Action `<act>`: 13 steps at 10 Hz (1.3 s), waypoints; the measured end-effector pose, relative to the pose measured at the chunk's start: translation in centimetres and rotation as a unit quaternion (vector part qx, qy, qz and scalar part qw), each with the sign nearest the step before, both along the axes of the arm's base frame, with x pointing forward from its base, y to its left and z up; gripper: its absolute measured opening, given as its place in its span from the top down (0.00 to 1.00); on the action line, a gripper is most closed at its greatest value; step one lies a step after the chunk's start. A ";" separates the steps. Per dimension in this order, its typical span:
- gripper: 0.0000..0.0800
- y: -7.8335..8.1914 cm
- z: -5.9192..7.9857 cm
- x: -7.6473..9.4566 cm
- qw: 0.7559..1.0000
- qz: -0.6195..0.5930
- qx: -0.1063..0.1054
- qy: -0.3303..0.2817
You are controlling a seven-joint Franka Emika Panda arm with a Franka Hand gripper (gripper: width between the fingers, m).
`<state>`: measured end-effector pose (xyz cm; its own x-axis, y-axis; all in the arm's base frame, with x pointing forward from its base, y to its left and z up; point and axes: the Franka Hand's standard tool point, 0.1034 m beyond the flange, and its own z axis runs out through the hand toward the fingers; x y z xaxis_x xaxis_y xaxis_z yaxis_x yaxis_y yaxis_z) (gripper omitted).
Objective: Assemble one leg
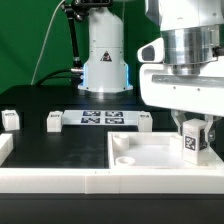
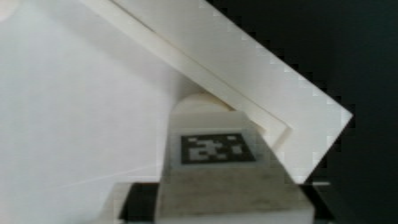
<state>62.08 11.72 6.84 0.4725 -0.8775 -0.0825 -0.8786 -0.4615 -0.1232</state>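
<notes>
My gripper point(image 1: 192, 132) is shut on a leg point(image 1: 190, 145), a small white peg with a black-and-white tag facing the camera. It holds the leg upright at the edge of the large white square plate point(image 1: 150, 152), on the exterior view's right. I cannot tell if the leg's lower end touches the plate. In the wrist view the tagged leg point(image 2: 215, 150) runs out from between the two dark fingers point(image 2: 150, 200), with the plate point(image 2: 80, 110) beneath and its edge slanting across. Round holes show at the plate's other side.
Three more white tagged legs lie on the black table: two on the exterior view's left point(image 1: 10, 119) point(image 1: 54, 120) and one behind the plate point(image 1: 145, 121). The marker board point(image 1: 101, 117) lies at the back middle. A white rail point(image 1: 60, 180) runs along the front.
</notes>
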 end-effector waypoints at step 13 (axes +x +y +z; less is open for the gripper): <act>0.19 0.1 -0.1 0.1 0.965 0.260 -0.019 -0.023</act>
